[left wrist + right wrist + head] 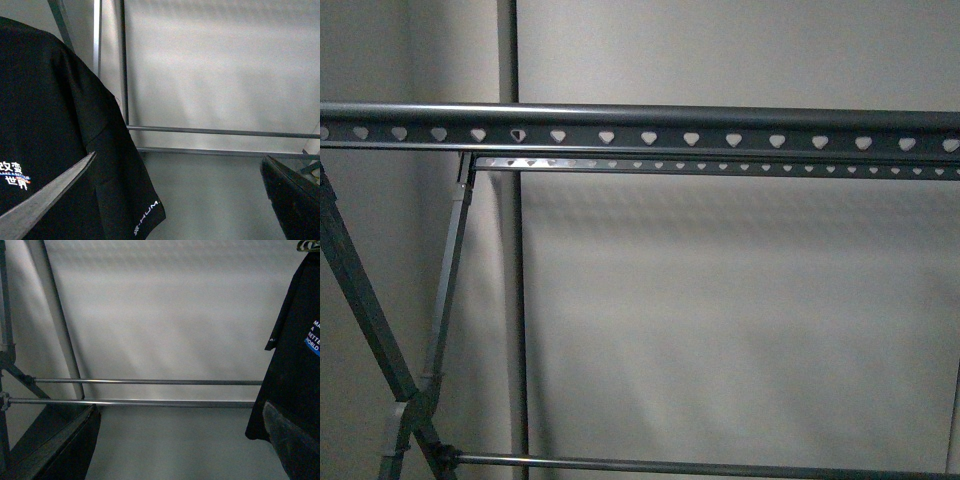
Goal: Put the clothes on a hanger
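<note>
neither arm shows from the front, only the grey clothes rack (640, 118), its long heart-punched rails running level from side to side. the left gripper (179, 157) points roughly level toward the rack's thin lower bars (215, 132) and the pale wall (225, 65), its fingers spread wide with nothing between them. the black t-shirt (50, 125) hangs just beside one finger, long axis up and down, sleeve hem low, printed front facing the hand; whether they touch i cannot tell. the right gripper (180, 407) points the same way at the two bars (150, 382), jaws wide and empty. the shirt (295, 370) hangs just past its other finger, straight down, blue print showing.
</note>
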